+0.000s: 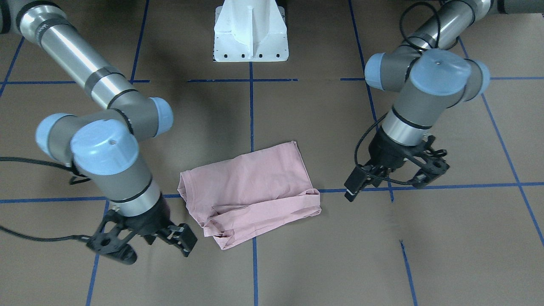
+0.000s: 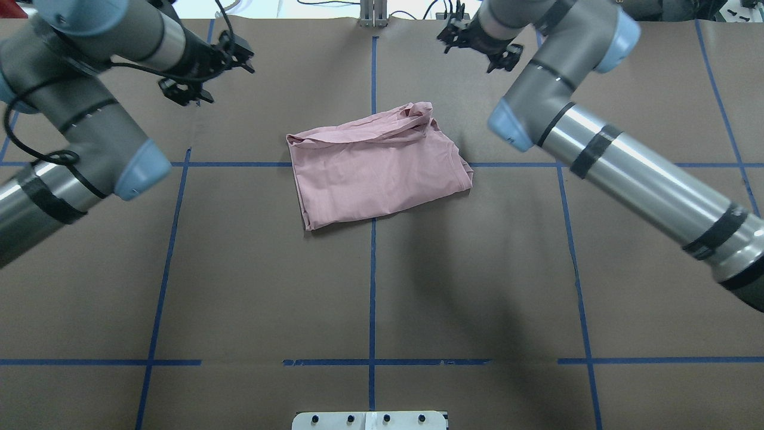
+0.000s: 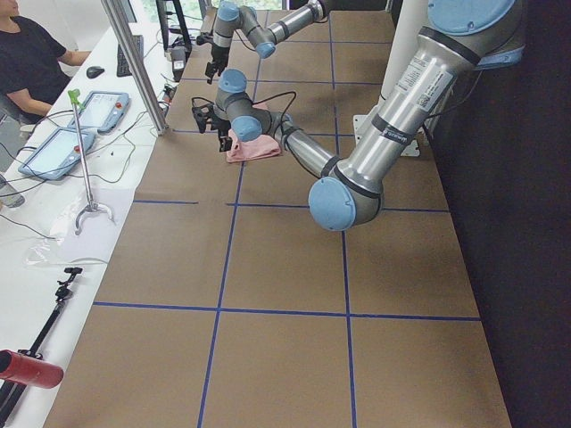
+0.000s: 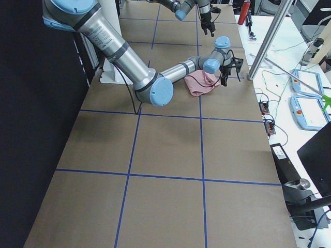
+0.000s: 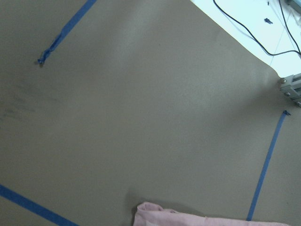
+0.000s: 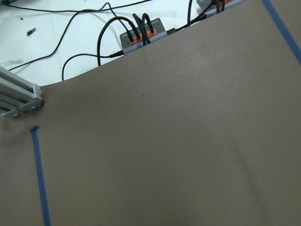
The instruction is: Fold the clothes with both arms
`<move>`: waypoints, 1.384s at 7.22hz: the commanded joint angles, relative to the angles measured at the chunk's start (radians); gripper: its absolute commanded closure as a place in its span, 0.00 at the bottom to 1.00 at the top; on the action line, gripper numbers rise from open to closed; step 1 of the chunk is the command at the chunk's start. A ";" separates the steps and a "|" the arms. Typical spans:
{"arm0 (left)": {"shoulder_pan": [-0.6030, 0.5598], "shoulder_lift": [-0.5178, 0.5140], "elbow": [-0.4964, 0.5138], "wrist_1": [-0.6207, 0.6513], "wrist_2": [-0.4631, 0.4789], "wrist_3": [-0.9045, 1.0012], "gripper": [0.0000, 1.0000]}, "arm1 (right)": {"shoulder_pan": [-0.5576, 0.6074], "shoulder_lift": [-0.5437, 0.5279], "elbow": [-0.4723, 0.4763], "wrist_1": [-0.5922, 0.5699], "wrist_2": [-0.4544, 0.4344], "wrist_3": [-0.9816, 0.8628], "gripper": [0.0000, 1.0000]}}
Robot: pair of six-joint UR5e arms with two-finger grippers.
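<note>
Starting at the claws: the left gripper [image 1: 426,172] hangs over bare tabletop [image 1: 446,255] on the robot's left side, well apart from the cloth. The right gripper [image 1: 114,245] hangs low on the robot's right, just beside the shirt's near corner and not touching it. Neither one has anything in it. The fingers are spread wide on both. Neither wrist camera catches a fingertip.

The pale pink T-shirt [image 1: 250,187] sits about midway between the tabletop's 2 ends, on the half away from the white pedestal base [image 1: 250,38], lying across the blue tape lines [image 1: 253,263]. It's already down to a rough, skewed rectangle with several layers. There's a bunched, rolled strip along the edge facing away from the robot. No print showing.

My take on handling:
- It looks like thin jersey, so very light, totally limp, no stiffness. Anything lifted will sag and drag.
- The layers will probably slide over each other, so a shallow pinch might only take the top layer.
- I'd take it at 2 corners of 1 short edge, 1 per gripper, low against the paper.
- The rolled strip is the fattest bit to grab, but it could just unroll.
</note>
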 commanded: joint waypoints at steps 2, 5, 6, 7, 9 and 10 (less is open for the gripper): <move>-0.248 0.220 -0.081 0.004 -0.113 0.535 0.00 | 0.253 -0.215 0.155 -0.209 0.188 -0.553 0.00; -0.489 0.389 -0.081 0.161 -0.142 1.194 0.00 | 0.497 -0.479 0.311 -0.496 0.264 -1.154 0.00; -0.557 0.437 -0.079 0.219 -0.197 1.390 0.00 | 0.604 -0.594 0.329 -0.509 0.373 -1.294 0.00; -0.617 0.484 -0.072 0.240 -0.237 1.571 0.00 | 0.683 -0.706 0.362 -0.509 0.424 -1.401 0.00; -0.659 0.581 -0.058 0.251 -0.242 1.712 0.00 | 0.708 -0.865 0.576 -0.614 0.415 -1.443 0.00; -0.656 0.606 -0.043 0.216 -0.243 1.682 0.00 | 0.710 -0.887 0.618 -0.614 0.405 -1.438 0.00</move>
